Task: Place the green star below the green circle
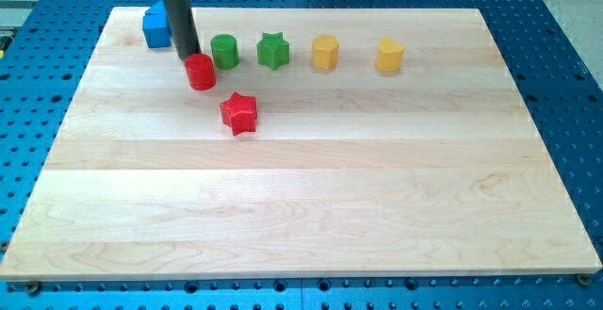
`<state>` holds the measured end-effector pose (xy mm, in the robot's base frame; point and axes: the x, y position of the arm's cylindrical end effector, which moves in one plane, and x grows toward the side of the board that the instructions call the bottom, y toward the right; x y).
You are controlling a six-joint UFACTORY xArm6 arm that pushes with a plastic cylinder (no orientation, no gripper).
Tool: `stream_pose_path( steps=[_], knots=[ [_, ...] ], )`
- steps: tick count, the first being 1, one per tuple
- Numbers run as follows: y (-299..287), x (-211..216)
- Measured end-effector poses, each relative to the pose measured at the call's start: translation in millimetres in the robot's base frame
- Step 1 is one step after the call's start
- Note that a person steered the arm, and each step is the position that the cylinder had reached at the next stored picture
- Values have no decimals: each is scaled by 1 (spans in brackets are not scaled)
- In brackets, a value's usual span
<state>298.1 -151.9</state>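
Note:
The green star [273,51] stands near the view's top, just right of the green circle [224,51], with a small gap between them. My tip [190,58] is down on the board left of the green circle, touching or almost touching the upper left of the red circle [201,71]. The rod rises from there to the view's top edge. The tip is about two block widths left of the green star, with the green circle between them.
A red star [239,113] lies below the green circle. A blue block [156,26] sits behind the rod at top left. Two yellow blocks [325,52] [390,55] stand right of the green star. The wooden board [311,206] lies on a blue perforated table.

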Motion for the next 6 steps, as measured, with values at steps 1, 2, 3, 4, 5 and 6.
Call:
stream_pose_path(
  steps=[1,2,3,4,5,6],
  knots=[
    [0,0],
    [10,-11],
    [78,-53],
    [146,-62],
    [140,-35],
    [102,38]
  ],
)
